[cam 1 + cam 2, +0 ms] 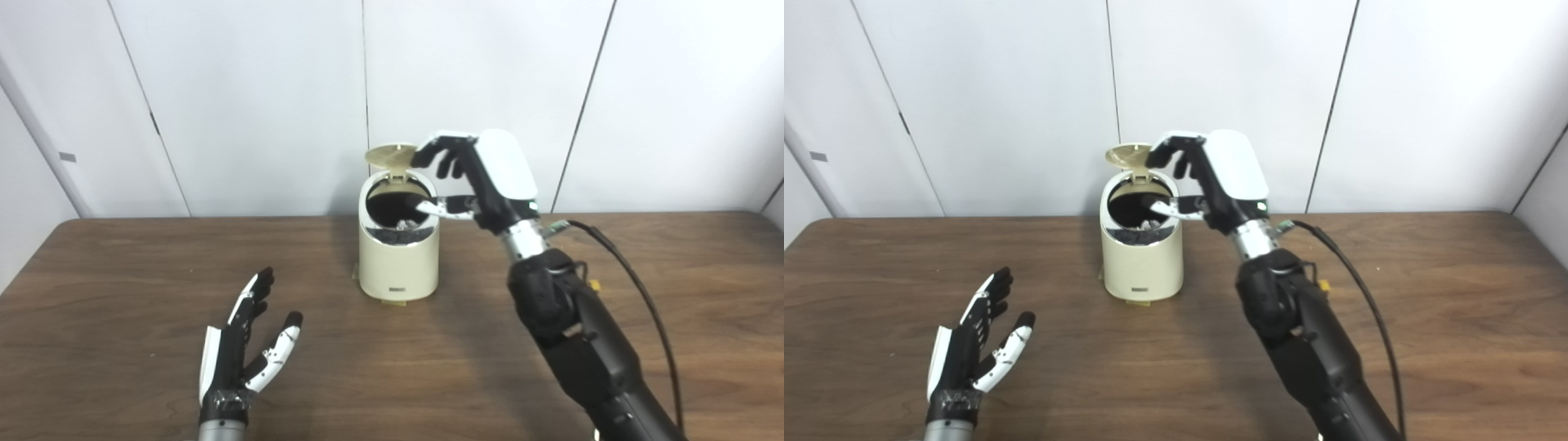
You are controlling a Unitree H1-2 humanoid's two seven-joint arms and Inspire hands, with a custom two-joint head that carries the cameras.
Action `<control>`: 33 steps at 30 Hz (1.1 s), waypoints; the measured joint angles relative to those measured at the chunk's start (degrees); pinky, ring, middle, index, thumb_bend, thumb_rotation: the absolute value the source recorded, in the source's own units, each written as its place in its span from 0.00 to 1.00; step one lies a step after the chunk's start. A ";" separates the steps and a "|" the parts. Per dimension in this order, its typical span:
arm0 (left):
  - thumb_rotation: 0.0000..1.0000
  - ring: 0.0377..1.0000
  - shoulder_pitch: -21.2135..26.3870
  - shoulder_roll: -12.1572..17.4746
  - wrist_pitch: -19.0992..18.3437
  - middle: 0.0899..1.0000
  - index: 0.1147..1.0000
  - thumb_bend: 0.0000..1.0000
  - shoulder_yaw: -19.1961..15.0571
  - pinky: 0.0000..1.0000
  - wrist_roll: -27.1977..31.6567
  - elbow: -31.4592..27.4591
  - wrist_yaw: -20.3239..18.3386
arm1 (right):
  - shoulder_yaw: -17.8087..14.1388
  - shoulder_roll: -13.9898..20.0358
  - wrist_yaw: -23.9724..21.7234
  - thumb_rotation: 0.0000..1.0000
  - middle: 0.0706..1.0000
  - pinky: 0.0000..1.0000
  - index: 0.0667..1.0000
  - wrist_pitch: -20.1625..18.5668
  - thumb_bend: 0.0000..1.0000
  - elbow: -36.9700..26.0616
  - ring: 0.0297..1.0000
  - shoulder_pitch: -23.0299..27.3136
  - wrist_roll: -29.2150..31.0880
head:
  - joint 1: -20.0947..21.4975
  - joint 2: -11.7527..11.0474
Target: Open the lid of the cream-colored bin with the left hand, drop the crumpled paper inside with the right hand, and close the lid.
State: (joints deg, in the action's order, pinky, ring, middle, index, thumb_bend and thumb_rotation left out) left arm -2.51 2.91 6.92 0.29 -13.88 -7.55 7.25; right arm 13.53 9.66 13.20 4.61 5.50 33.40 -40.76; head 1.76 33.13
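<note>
Bin (398, 263) lid (390, 154) up, crumpled paper (404, 226) inside.
Right robot hand (474, 177) above the bin's mouth, fingers spread, holding nothing. Left robot hand (245, 343) low over the worktop (122, 275), well apart from bin, fingers wide, empty.

the cream-colored bin (398, 260) stands up straight on the table. its round lid (390, 155) is flipped up at the back. the crumpled paper (405, 225) lies inside, down in the dark.
</note>
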 measured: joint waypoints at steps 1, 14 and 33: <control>0.49 0.91 0.06 0.01 -0.04 0.89 0.93 0.51 -0.02 0.89 -0.28 -0.01 0.01 | -0.52 0.50 -0.02 0.00 0.48 0.40 0.45 -0.01 0.50 -0.64 0.38 -0.80 0.02 | 0.00 -0.17; 0.52 0.84 7.56 3.92 -5.41 0.84 0.83 0.49 -0.47 0.80 -2.86 -3.46 -2.93 | -9.60 4.65 -4.14 0.00 0.47 0.42 0.47 -4.07 0.52 -7.46 0.48 -15.01 6.75 | -0.70 -0.53; 0.57 0.86 31.50 6.74 -9.96 0.85 0.84 0.56 4.46 0.80 -9.32 -1.16 -8.03 | -17.45 -5.82 -15.32 0.86 0.84 0.75 0.82 -17.91 0.53 -12.64 0.83 -28.15 35.93 | -2.20 -1.84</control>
State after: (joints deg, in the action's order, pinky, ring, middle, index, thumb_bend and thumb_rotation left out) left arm 28.99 9.65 -3.04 4.76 -23.20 -8.71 -0.77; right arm -3.92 3.84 -2.12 -13.30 -7.14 5.26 -4.83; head -0.44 31.29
